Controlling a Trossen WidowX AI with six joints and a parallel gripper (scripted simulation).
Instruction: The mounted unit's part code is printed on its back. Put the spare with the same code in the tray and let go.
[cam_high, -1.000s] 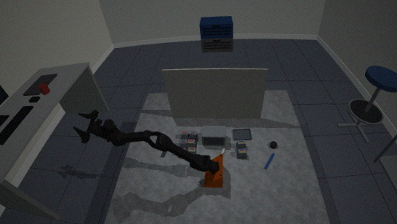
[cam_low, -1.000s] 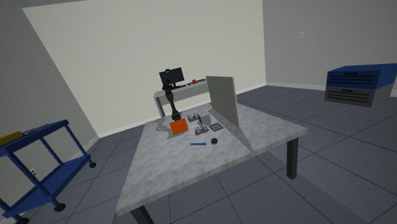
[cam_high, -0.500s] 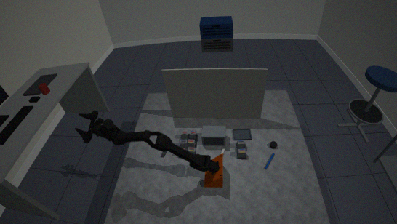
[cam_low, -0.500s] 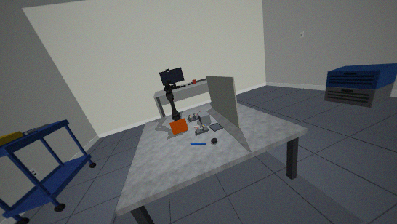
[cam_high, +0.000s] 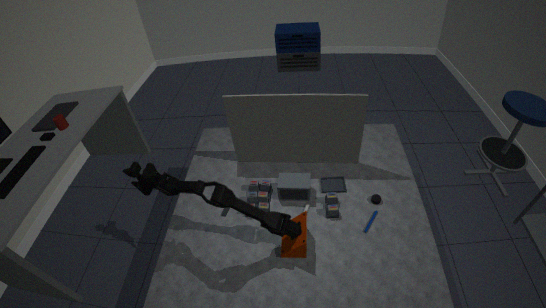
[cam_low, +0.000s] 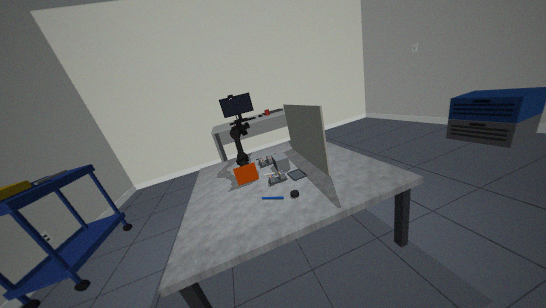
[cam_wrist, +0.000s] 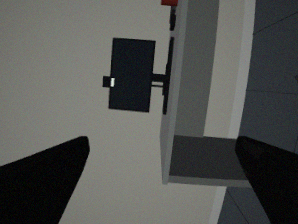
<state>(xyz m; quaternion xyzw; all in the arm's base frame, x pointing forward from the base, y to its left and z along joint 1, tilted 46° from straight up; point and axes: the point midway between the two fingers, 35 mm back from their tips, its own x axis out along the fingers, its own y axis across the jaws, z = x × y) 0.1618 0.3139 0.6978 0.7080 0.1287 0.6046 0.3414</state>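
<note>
Gripper (cam_high: 134, 172) was spread wide apart with nothing between the fingers, stretched out far to the left past the table edge, well away from all the parts. Wrist view showed only the side desk (cam_wrist: 200, 163), a monitor (cam_wrist: 133, 74) and wall, both dark fingers at the frame edges, no task thing in it.

The spares sat on the table: a cluster (cam_high: 259, 193) just left of the mounted unit (cam_high: 294, 186), plus one more spare (cam_high: 332, 205) to its right, near the tray (cam_high: 333, 185). Tray looked bare of spares.

Risk, as a guess: the code on the unit's back was not readable in any view, so a wrong spare could get picked. The spares in the cluster sat touching, so wide fingers might knock neighbours. An orange block (cam_high: 295, 239) stood by the arm's base.

Top view showed the spare layout and tray; exterior view showed the arm raised tall but parts too small; wrist view alone confirmed the empty gap.
</note>
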